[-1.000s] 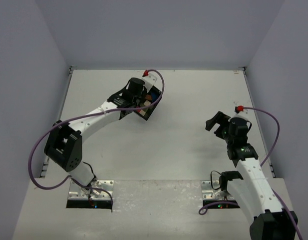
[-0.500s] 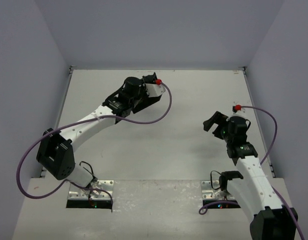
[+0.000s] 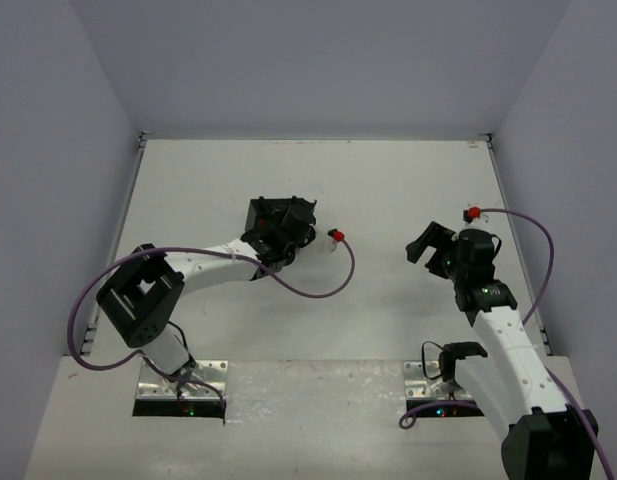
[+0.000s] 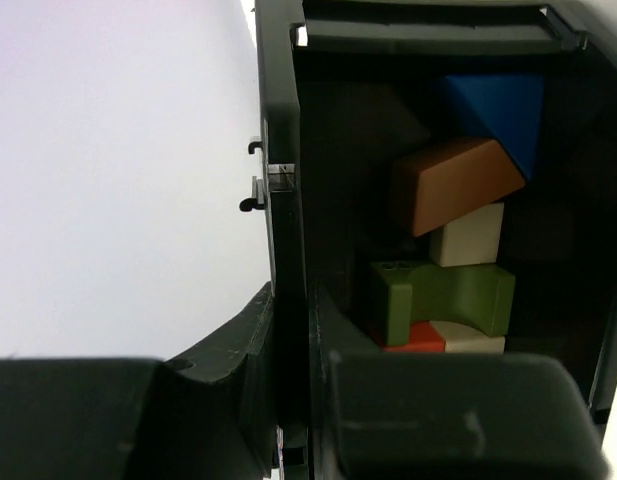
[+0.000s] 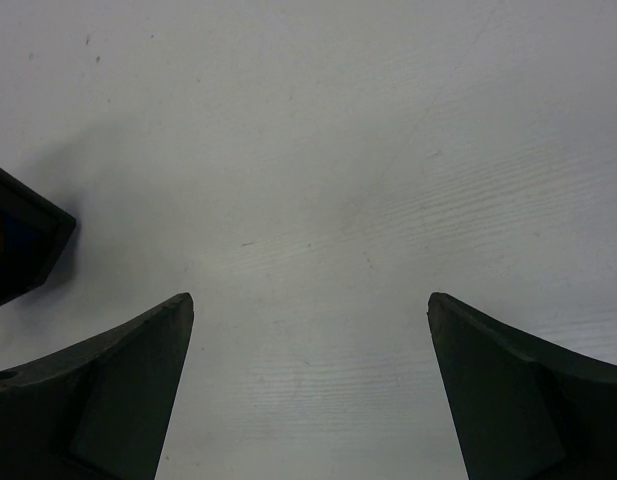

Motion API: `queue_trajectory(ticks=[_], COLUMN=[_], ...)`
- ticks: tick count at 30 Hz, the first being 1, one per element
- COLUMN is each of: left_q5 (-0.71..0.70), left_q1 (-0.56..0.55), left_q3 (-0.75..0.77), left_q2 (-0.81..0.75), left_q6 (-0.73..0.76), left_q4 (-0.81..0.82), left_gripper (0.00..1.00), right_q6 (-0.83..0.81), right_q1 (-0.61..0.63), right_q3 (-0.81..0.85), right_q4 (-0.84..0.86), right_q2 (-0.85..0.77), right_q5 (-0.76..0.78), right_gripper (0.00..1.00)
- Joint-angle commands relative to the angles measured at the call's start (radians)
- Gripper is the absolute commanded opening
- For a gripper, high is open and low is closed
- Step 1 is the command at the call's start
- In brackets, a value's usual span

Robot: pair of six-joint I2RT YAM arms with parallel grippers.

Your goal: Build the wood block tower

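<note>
The left end effector (image 4: 288, 400) is clenched on the black tray (image 4: 278, 150) by its wall, tipping it so the wood blocks (image 4: 443, 300) heap inside, probably for dumping. The right end effector (image 5: 308, 298) hangs released above the tabletop (image 5: 308, 150).

The white table (image 3: 388, 180) has a black tray (image 3: 271, 222) held above it, tilting on edge left of centre. A purple cable (image 3: 323, 288) is drooping above the top just beside it.

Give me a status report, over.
Left tool shut on tray rim. Right tool open over table. Blocks heaped in tray, no tower yet. Nothing blocking.
</note>
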Motion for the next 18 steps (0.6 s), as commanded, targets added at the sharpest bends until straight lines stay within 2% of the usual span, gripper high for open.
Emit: queue_trajectory(ticks=[1, 12, 18], left_q5=[-0.149, -0.312, -0.369], left_q1=[-0.045, -0.152, -0.195], left_q3=[0.001, -0.047, -0.100], left_q2=[0.029, 0.068, 0.087], left_q6=[0.123, 0.140, 0.213], left_q4=[0.172, 0.162, 0.211], left_gripper=[0.00, 0.00, 0.00], right_q6=[-0.019, -0.017, -0.033], right_q1=[-0.001, 0.000, 0.001], right_q3=[0.029, 0.027, 0.027], right_q4=[0.020, 0.048, 0.046], right_q2=[-0.001, 0.056, 0.054], right_q5=[-0.037, -0.077, -0.080], right_gripper=[0.99, 0.99, 0.99])
